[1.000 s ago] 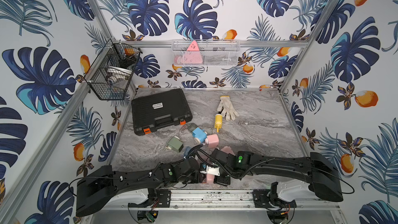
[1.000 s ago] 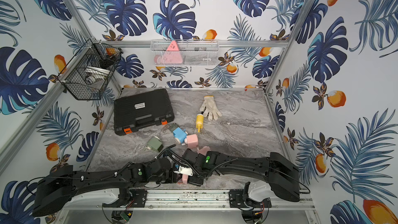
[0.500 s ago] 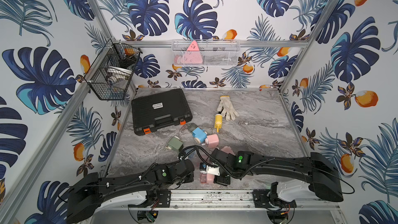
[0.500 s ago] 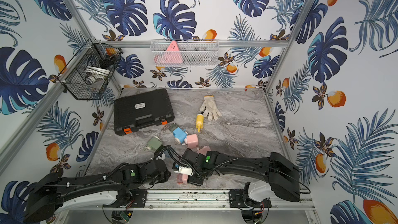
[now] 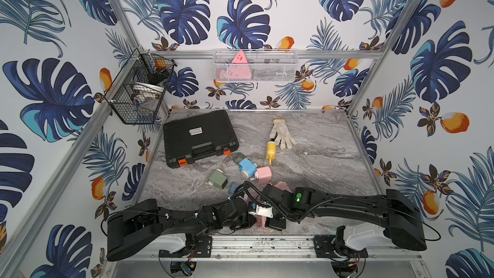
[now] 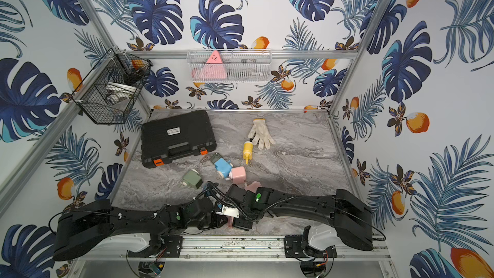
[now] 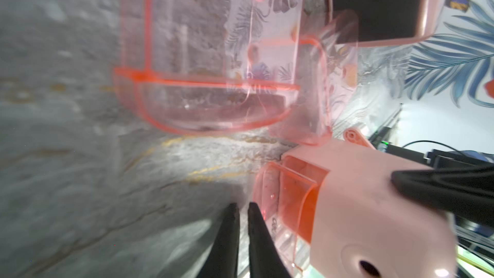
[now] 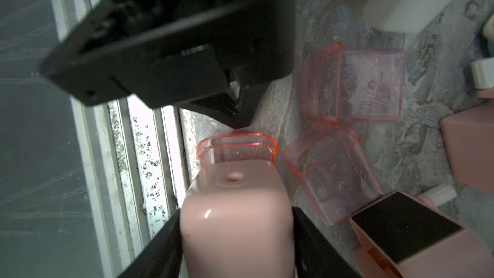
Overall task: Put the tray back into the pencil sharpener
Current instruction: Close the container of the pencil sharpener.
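Protruding tray in pencil sharpener

Pink pencil sharpener by table edge

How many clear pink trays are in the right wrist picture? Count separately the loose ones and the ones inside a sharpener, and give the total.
Loose trays: 2
Tray partly inside the pink sharpener: 1
Total: 3
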Action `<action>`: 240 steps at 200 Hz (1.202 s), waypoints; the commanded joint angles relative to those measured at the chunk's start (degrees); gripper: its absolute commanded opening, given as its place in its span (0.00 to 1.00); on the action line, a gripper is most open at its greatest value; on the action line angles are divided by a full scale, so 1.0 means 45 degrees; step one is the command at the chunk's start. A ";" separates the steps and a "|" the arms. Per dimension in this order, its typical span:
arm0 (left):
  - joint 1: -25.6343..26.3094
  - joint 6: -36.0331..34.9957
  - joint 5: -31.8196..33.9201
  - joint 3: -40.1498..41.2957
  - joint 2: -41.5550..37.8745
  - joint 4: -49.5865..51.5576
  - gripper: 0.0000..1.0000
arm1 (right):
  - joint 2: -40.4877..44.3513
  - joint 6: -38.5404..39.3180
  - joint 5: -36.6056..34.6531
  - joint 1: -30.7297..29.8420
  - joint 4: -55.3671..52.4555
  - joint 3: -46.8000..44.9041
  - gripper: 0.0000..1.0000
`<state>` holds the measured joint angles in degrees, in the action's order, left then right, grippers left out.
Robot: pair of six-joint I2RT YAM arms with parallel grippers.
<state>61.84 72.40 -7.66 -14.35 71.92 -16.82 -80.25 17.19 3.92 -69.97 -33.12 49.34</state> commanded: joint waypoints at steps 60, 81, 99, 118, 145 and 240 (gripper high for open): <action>0.0002 0.0327 0.0953 0.0043 -0.1401 0.2524 0.16 | 0.1173 -0.0020 -0.0464 0.0003 -0.0332 0.0334 0.76; 0.0007 0.0351 0.1373 -0.0014 -0.2107 0.3460 0.17 | 0.2075 -0.0754 -0.1307 0.0003 -0.0361 0.0790 0.79; -0.0003 0.0376 0.1502 0.0048 -0.2401 0.3716 0.17 | 0.2579 -0.2070 -0.2204 0.0003 -0.0407 0.1428 0.79; 0.0004 0.0337 0.1422 0.0081 -0.2391 0.3653 0.18 | 0.2818 -0.3046 -0.2001 0.0003 -0.1142 0.1936 0.79; 0.0006 0.0211 0.1142 0.0094 -0.2194 0.3311 0.18 | 0.3211 -0.1839 -0.1779 0.0003 -0.2300 0.1894 0.77; 0.0004 0.0317 0.0858 0.0398 -0.2291 0.2041 0.19 | 0.2706 0.1529 -0.0718 0.0271 -0.1211 -0.0827 0.78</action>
<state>61.84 73.73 -3.05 -12.64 61.23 -5.54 -67.64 21.06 -0.12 -69.71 -43.13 46.74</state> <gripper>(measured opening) 0.193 0.786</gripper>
